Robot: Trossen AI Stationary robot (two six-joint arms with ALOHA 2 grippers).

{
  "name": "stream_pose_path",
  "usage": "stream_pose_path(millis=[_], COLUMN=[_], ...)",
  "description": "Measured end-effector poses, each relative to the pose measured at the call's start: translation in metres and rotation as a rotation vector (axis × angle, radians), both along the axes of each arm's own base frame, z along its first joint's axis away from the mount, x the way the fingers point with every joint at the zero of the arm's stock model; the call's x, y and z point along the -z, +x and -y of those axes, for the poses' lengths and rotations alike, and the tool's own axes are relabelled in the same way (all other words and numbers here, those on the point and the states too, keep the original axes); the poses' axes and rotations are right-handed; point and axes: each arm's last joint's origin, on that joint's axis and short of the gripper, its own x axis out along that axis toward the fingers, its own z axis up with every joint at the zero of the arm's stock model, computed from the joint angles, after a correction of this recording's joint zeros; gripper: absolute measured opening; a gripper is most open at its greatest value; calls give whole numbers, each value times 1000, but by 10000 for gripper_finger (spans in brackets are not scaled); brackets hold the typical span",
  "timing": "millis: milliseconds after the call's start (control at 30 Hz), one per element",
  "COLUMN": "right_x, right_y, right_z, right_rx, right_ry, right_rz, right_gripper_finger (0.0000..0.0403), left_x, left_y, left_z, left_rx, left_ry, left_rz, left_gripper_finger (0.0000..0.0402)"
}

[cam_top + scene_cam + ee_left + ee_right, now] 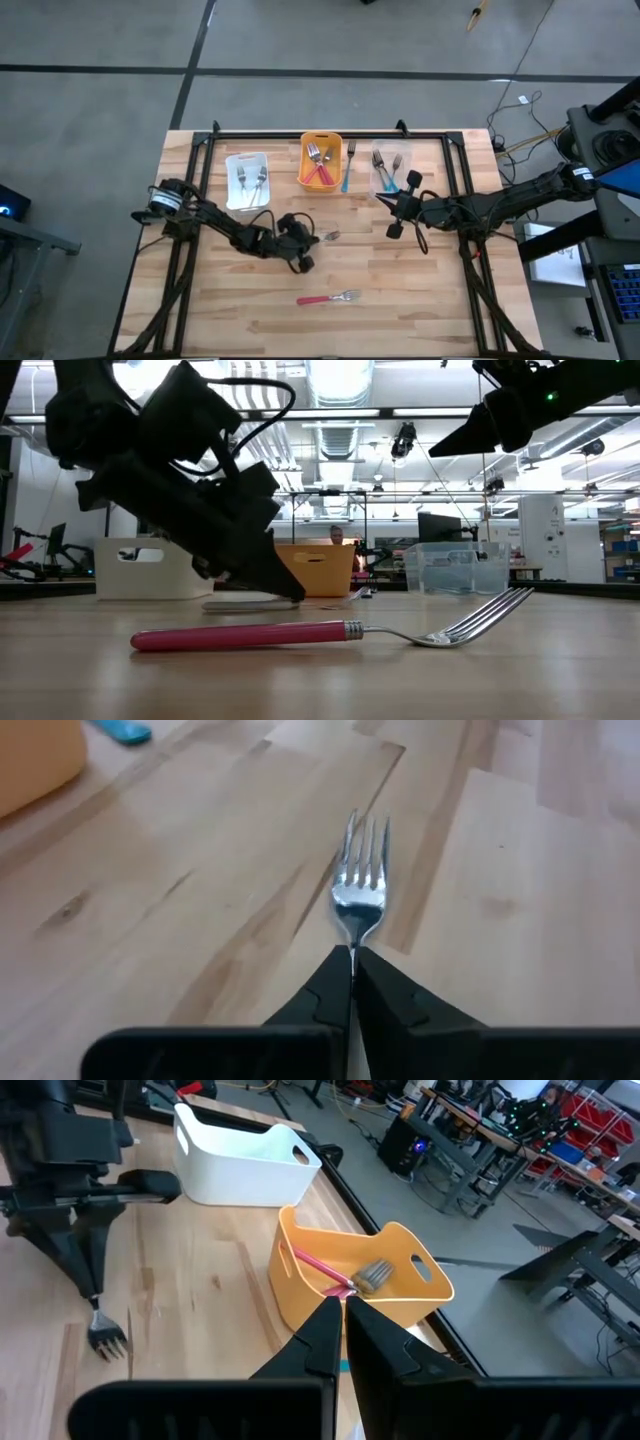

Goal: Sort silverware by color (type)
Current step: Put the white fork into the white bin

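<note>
A fork (362, 870) with a silver head lies on the wooden table near its middle, tines pointing away from my left gripper (353, 952). That gripper (312, 242) is shut on it, and its pale handle (240, 603) runs back under the fingers. A red-handled fork (328, 298) lies flat nearer the front edge. My right gripper (385, 202) hangs shut and empty above the table in front of the clear bin (390, 168). My left gripper pinches the fork's thin neck (352, 942), just behind the head, between its two fingertips. The fingers slant down from the table's left side and lie along the fork. The head (105, 1335) and the handle rest on the table.
A white bin (247, 180), an orange bin (321, 160) and the clear bin stand in a row at the back, each with forks inside. A teal-handled fork (347, 172) lies between the orange and clear bins. Bare wood lies around the red fork.
</note>
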Motion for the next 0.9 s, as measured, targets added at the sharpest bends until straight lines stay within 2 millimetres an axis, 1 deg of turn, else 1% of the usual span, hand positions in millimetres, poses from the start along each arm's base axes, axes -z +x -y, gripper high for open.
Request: stream_pose_path(millis=[133, 233, 333, 467, 567, 700, 800, 900], right_x=[0, 0, 0, 0, 0, 0, 0, 0], right_y=[0, 0, 0, 0, 0, 0, 0, 0], right_z=[0, 0, 0, 0, 0, 0, 0, 0], right_rx=[0, 0, 0, 0, 0, 0, 0, 0], right_ry=[0, 0, 0, 1, 1, 1, 1, 1], right_rz=[0, 1, 1, 1, 1, 1, 0, 0], right_gripper_finger=[11, 11, 11, 11, 11, 11, 11, 11], left_x=[-6, -9, -12, -11, -14, -10, -6, 1], left_y=[4, 3, 3, 0, -2, -7, -8, -9], left_z=[1, 2, 2, 3, 2, 1, 0, 0], left_rx=[34, 68, 93, 118, 146, 177, 175, 160], left_ry=[44, 39, 25, 33, 77, 131, 135, 123], left_rz=[3, 0, -7, -60, -95, -180, -199, -209], left_gripper_finger=[1, 16, 41, 86, 125, 166, 179, 177])
